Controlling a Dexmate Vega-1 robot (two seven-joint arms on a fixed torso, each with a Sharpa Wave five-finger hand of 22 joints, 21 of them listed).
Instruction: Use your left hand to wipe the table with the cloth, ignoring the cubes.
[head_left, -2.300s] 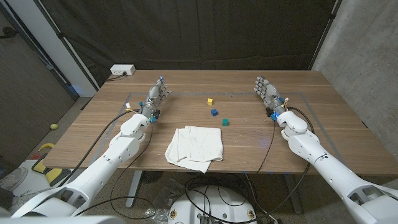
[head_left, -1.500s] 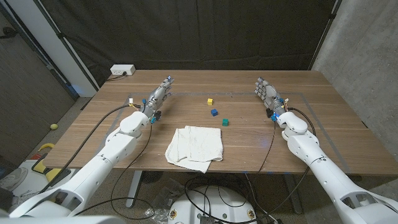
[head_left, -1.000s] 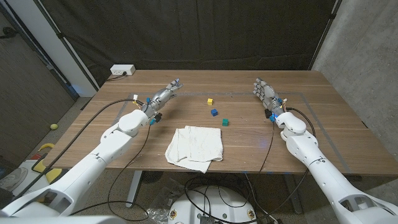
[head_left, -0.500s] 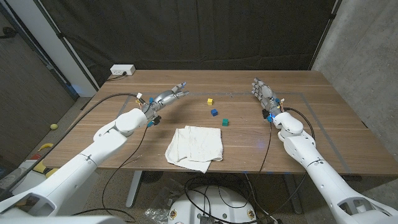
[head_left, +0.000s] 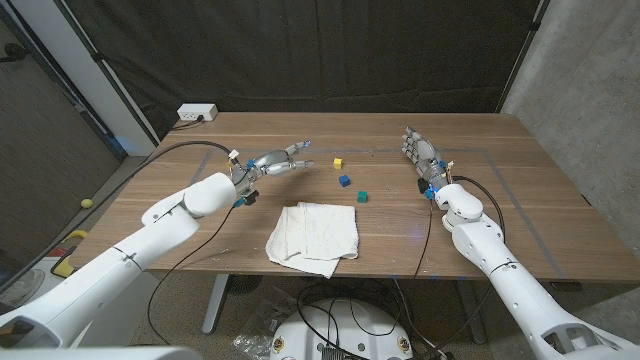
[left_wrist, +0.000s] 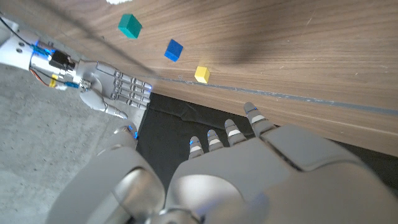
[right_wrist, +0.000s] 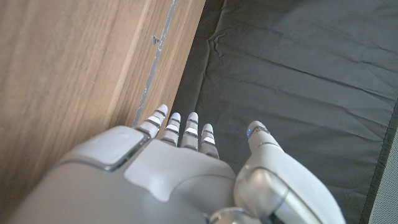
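Left hand (head_left: 277, 161) empty above table (head_left: 200, 215), apart from cloth (head_left: 314, 236)

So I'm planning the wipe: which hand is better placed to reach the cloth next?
Left. The left hand, open, hovers just beyond the cloth, while the right hand waits farther away.

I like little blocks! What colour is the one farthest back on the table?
Yellow cube, clearest in the head view.

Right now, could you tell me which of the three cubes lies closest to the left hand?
The yellow cube. It lies just beyond the left hand's fingertips, while the blue cube and green cube lie farther right, nearer the cloth.
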